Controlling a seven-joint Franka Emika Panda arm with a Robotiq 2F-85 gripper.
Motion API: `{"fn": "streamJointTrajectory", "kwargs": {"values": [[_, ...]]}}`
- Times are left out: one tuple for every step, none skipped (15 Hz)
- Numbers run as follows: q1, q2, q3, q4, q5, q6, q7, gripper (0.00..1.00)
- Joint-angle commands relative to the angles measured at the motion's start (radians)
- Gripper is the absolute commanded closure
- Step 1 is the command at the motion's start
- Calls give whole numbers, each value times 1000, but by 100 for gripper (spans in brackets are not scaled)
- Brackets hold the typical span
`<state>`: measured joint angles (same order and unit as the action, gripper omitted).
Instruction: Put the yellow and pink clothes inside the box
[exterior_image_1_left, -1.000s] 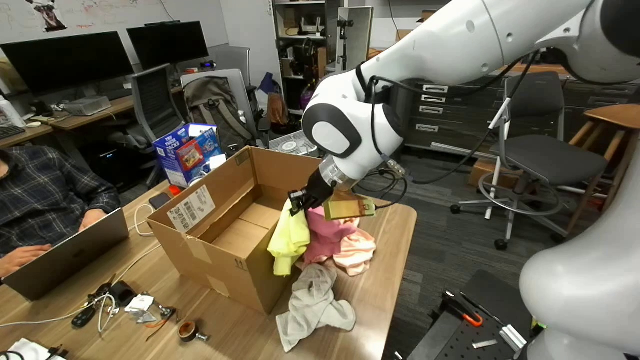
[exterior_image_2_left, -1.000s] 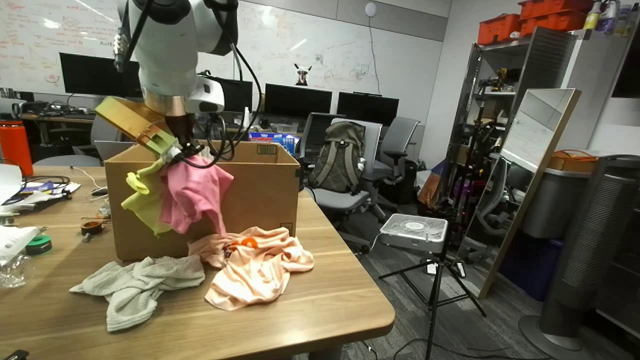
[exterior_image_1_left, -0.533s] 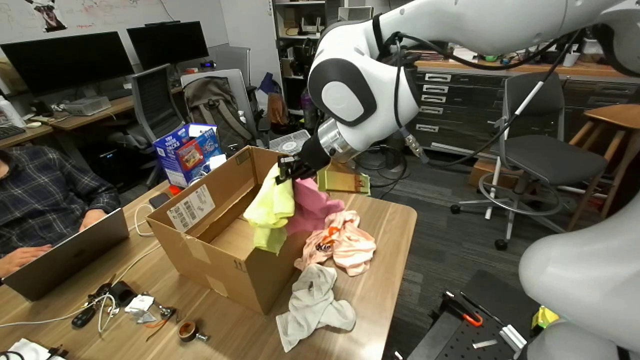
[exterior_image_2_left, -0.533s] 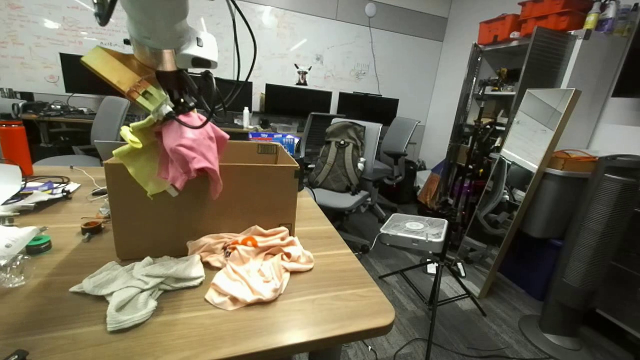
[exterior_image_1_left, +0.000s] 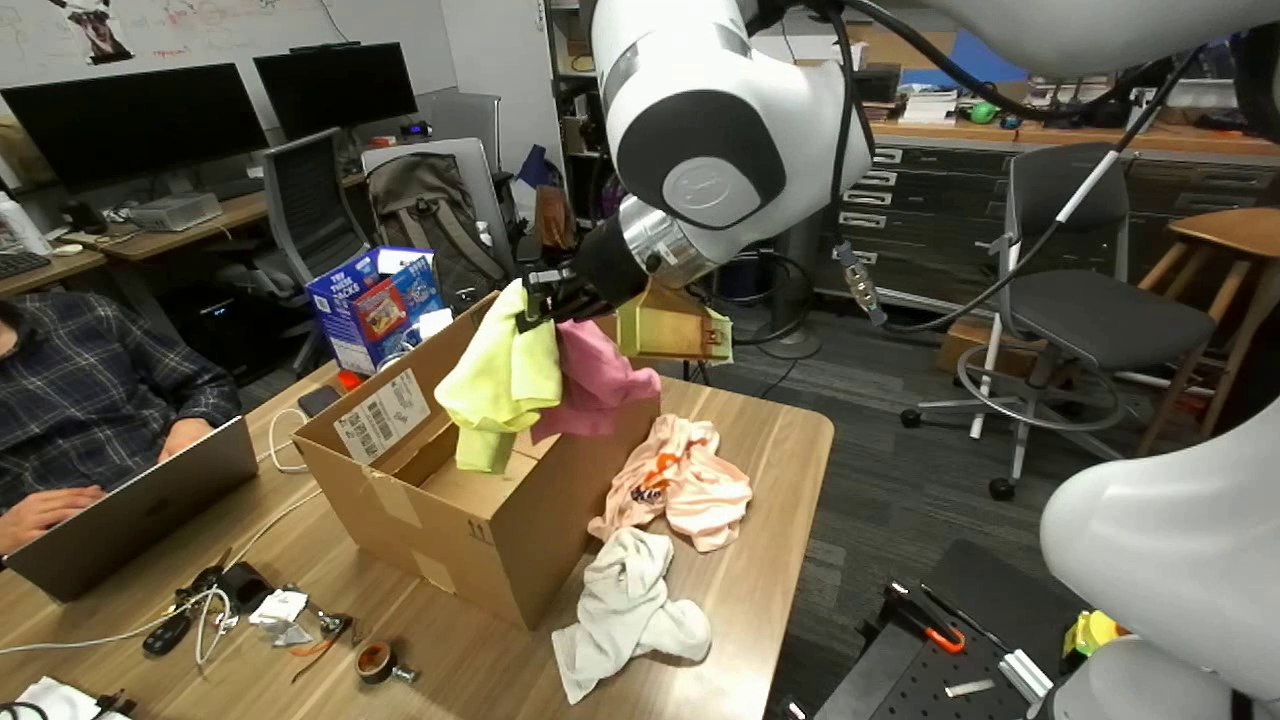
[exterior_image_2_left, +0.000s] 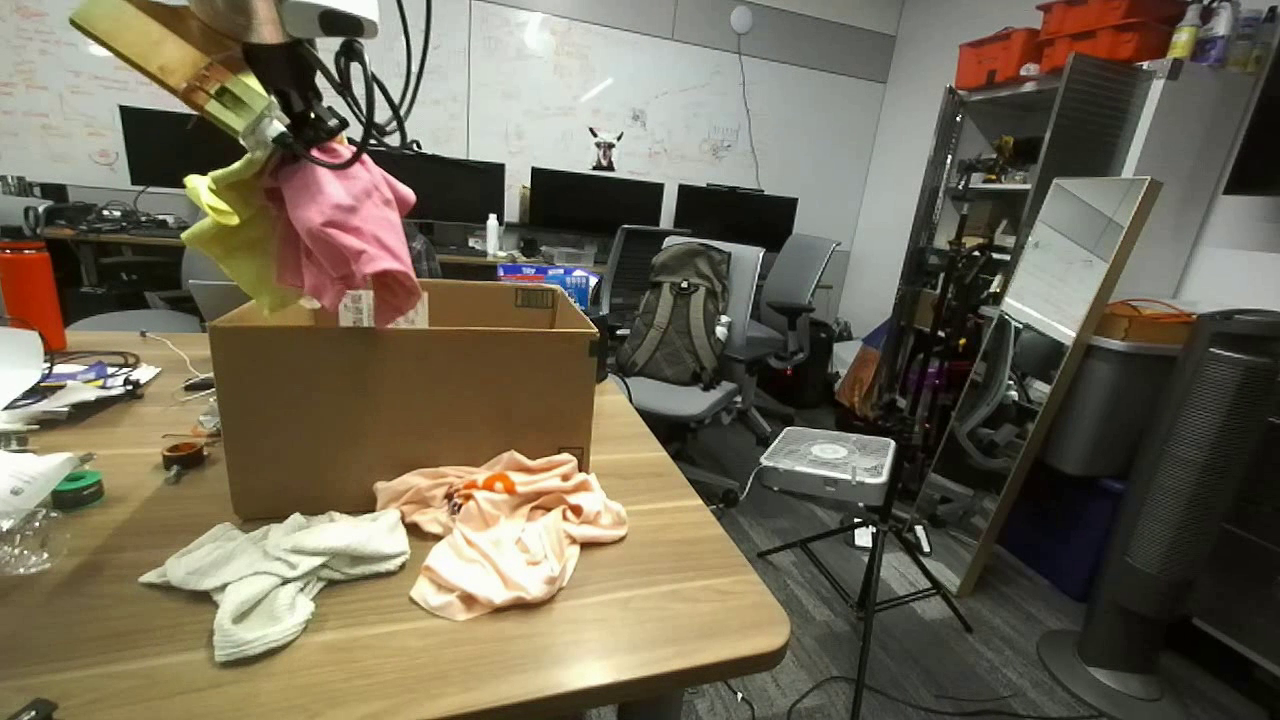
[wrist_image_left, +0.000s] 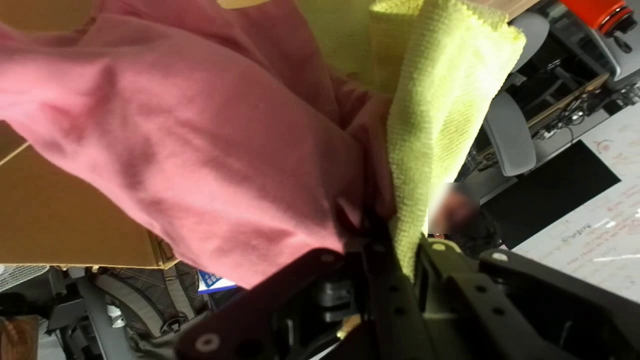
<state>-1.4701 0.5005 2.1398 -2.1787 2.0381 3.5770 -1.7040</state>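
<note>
Over the last second my pincer (wrist_image_left: 400, 242) has come up and in toward the box (exterior_image_2_left: 420, 420), bringing the yellow cloth (exterior_image_1_left: 495, 385) and the pink cloth (exterior_image_2_left: 340, 235): they hung well down its outer face then, and now their lower ends are about level with the rim in an exterior view. The pincer is drawn nearly together, both cloths bunched side by side in its grip and dangling below. My next move turns on the long wall opposite the white label (exterior_image_1_left: 382, 415): the yellow cloth shows against the opening, but whether the pink cloth is over that wall, inside it or outside, I can't tell. Both hang toward one end of the box's long axis, so most of the opening seems to lie inward and along from the pincer. I'd judge a little more travel toward the label side, perhaps with some lift, before letting go; released here, the pink cloth could drape over the rim. Outside that same wall, the peach cloth (exterior_image_1_left: 680, 490) and the grey cloth (exterior_image_1_left: 630, 620) lie on the table (exterior_image_1_left: 745, 600). Past the box are a blue carton (exterior_image_1_left: 375, 310) and a laptop (exterior_image_1_left: 140, 520), with a backpack (exterior_image_1_left: 435, 235) behind.
</note>
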Motion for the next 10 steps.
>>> {"fn": "streamJointTrajectory", "kwargs": {"values": [[70,31,52,-32,-173,100,175,94],[113,25,42,-33,-204,146,202,95],[84,-44,62,-11,-120,141,135,95],[111,-63,54,-11,-127,177,143,95],[200,-30,8,-31,-242,244,220,95],[228,-43,-10,-29,-260,274,217,94],[264,-51,-33,-27,-289,306,222,93],[305,-54,-61,-23,-298,341,219,93],[342,-53,-90,-16,-304,368,213,93],[378,-50,-117,-9,-297,394,203,93]]}}
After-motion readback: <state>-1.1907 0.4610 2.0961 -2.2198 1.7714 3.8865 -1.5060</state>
